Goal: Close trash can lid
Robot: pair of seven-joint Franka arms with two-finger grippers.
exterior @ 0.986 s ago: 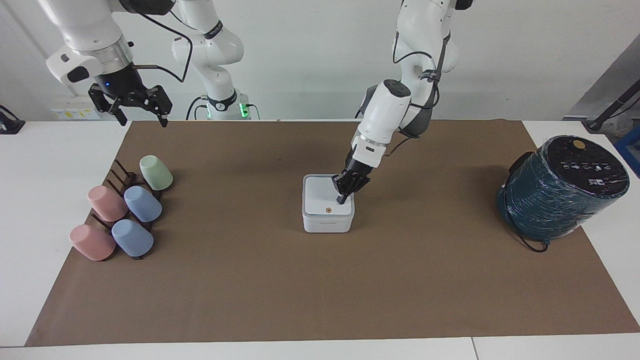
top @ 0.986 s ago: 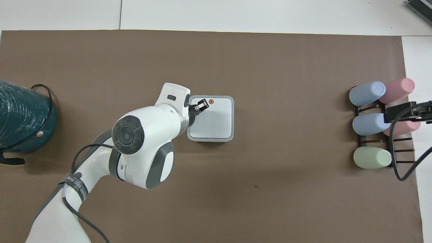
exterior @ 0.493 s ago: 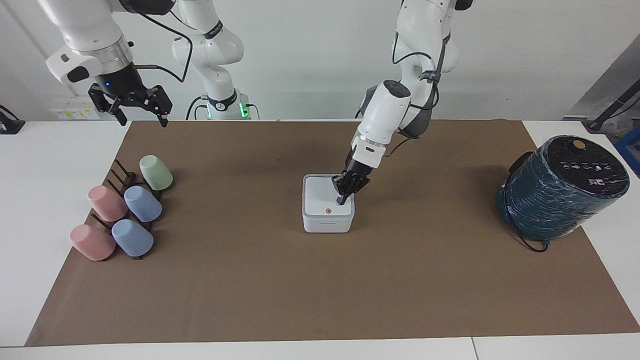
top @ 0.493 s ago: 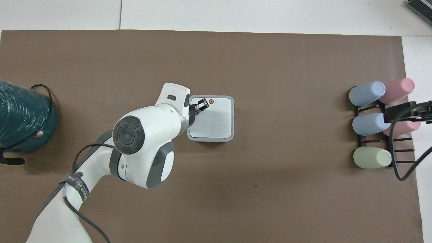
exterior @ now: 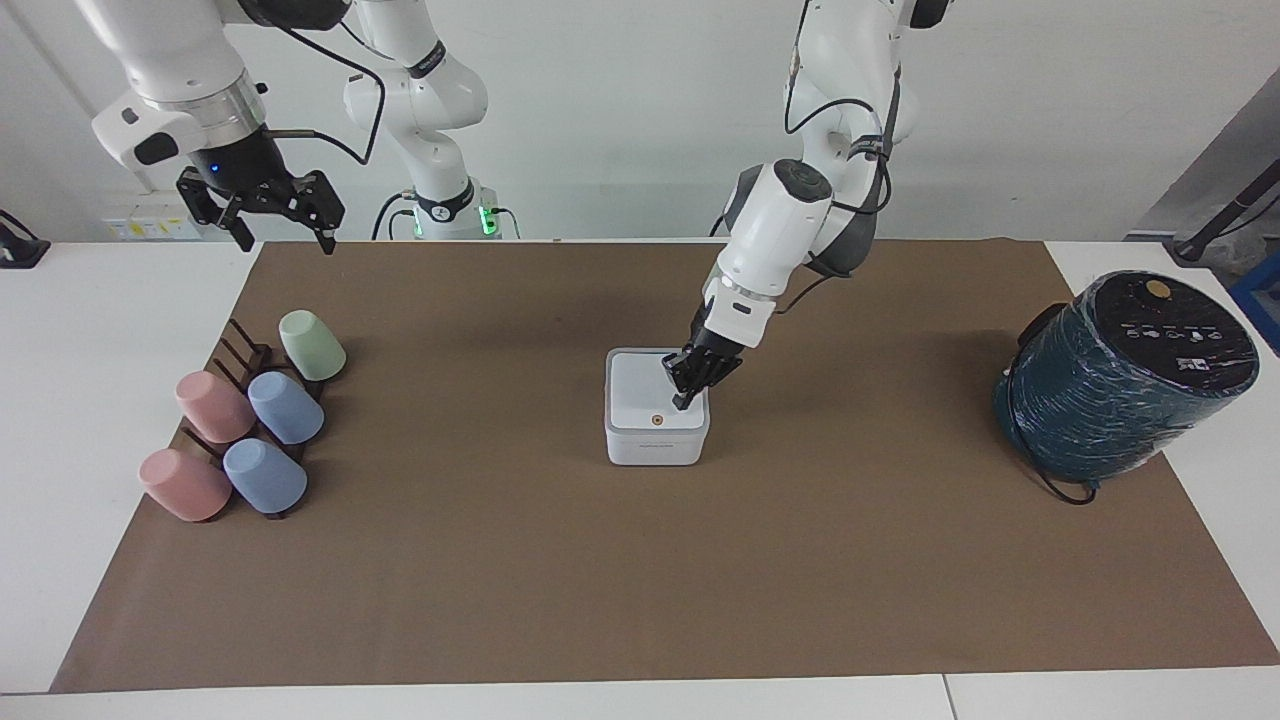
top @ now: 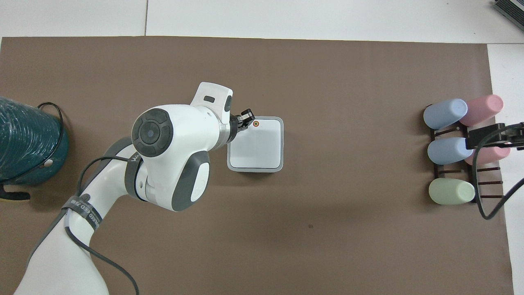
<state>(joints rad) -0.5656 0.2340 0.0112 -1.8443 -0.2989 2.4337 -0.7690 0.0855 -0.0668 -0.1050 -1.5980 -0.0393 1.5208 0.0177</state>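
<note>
The small white trash can (exterior: pixel 655 446) stands mid-mat. Its lid (exterior: pixel 638 390) lies flat and closed on it, orange dot (exterior: pixel 656 420) on top. It also shows in the overhead view, lid (top: pixel 258 145) and dot (top: pixel 256 123). My left gripper (exterior: pixel 684 401) points down with its fingers together. Its tip is at the lid's top, near the edge toward the left arm's end and beside the dot (top: pixel 246 117). I cannot tell whether it touches the lid. My right gripper (exterior: pixel 284 238) waits open and empty, high over the cup rack.
A dark rack (exterior: pixel 236 356) with several pastel cups lying on it stands at the right arm's end of the brown mat (exterior: pixel 640 580). A large dark teal wrapped cylinder (exterior: pixel 1115 385) with a black top and a cable stands at the left arm's end.
My left arm's wrist and forearm have risen and swung away from the robots. The fingertip has shifted slightly toward the lid's edge by the dot. Lid stays flat; right arm still.
</note>
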